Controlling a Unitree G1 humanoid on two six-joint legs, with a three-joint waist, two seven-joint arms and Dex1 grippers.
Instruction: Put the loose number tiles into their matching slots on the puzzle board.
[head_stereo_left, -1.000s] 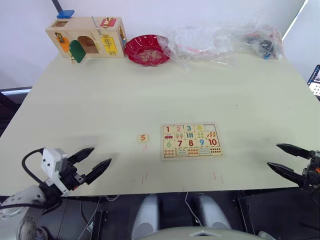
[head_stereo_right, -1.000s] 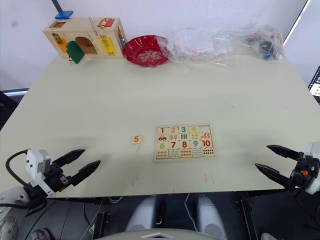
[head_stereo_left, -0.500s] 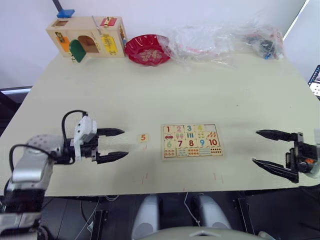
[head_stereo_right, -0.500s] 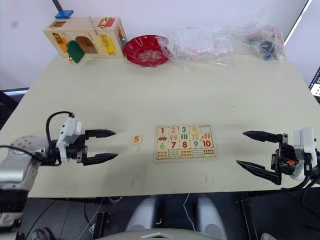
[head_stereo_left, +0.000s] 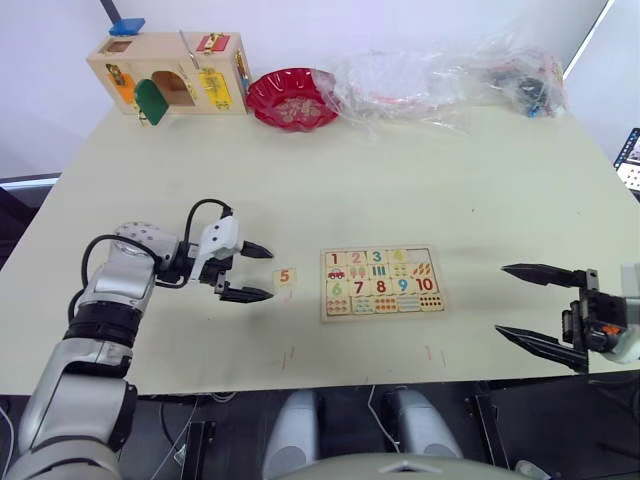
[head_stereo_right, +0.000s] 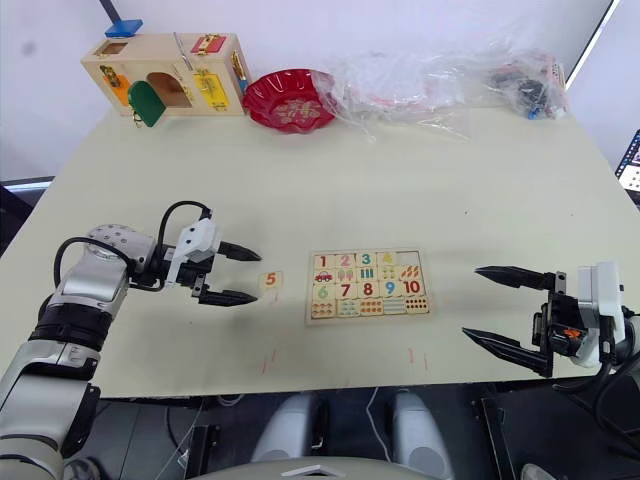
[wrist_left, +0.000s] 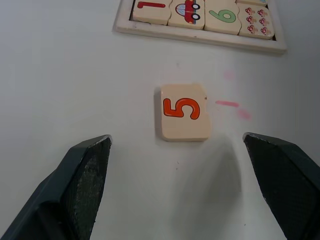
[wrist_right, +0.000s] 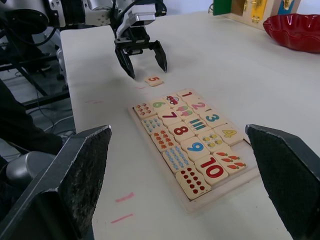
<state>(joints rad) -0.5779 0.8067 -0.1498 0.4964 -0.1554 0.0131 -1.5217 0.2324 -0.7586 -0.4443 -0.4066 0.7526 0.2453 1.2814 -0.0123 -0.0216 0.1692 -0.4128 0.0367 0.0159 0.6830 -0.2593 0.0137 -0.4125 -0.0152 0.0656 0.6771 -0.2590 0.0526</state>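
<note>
Just short of the small pale-wood tile printed with an orange 5 (wrist_left: 184, 112), the left gripper (head_stereo_left: 246, 272) hangs released, its black fingers spread wide. That tile lies flat on the cream desk (head_stereo_left: 400, 180), at about 9 o'clock from the flat pale-wood puzzle board (head_stereo_left: 382, 282), near it but apart. Being so thin, it could skid away or tip if one finger touches first, and a low approach might scrape the desk. At about 3 o'clock from the board, the right gripper (head_stereo_right: 508, 308) waits released, empty.
</note>
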